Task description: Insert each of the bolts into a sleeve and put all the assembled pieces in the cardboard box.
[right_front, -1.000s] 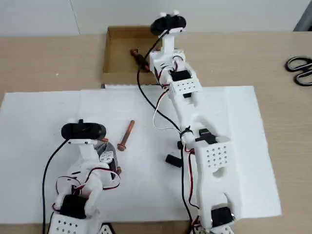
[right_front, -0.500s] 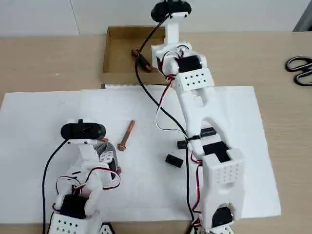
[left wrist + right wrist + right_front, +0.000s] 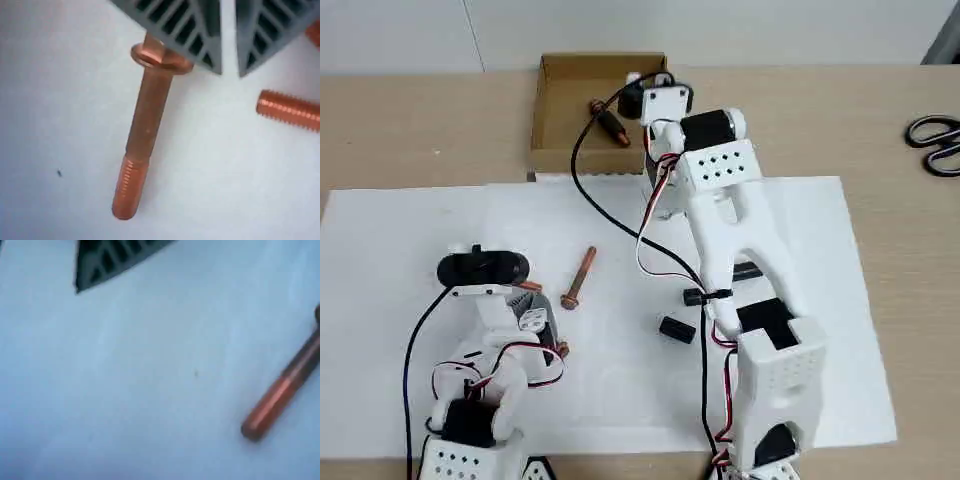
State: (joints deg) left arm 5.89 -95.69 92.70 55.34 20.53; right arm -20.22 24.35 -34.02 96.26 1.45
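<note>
A copper bolt (image 3: 578, 278) lies on the white paper, and its head (image 3: 159, 54) sits right beside my left gripper (image 3: 229, 70). That gripper is low over the paper, its grey fingers (image 3: 182, 27) almost touching and holding nothing. A second bolt's threaded end (image 3: 289, 110) lies close by. One bolt in a black sleeve (image 3: 608, 121) rests in the cardboard box (image 3: 560, 85). My right gripper (image 3: 660, 200) hangs over the paper's far edge, just in front of the box. A bolt's threaded end (image 3: 280, 395) shows in the right wrist view. Three black sleeves (image 3: 677, 328) lie loose by the right arm.
Scissors (image 3: 935, 142) lie on the bare wooden table at the far right. The white paper (image 3: 400, 250) covers the working area, with open room on its left half. The right arm's black cable (image 3: 620, 215) loops over the paper between box and sleeves.
The right arm has drawn back from over the box and folded its wrist down toward the paper's far edge. The sleeved bolt stays in the box. The left arm has barely shifted.
</note>
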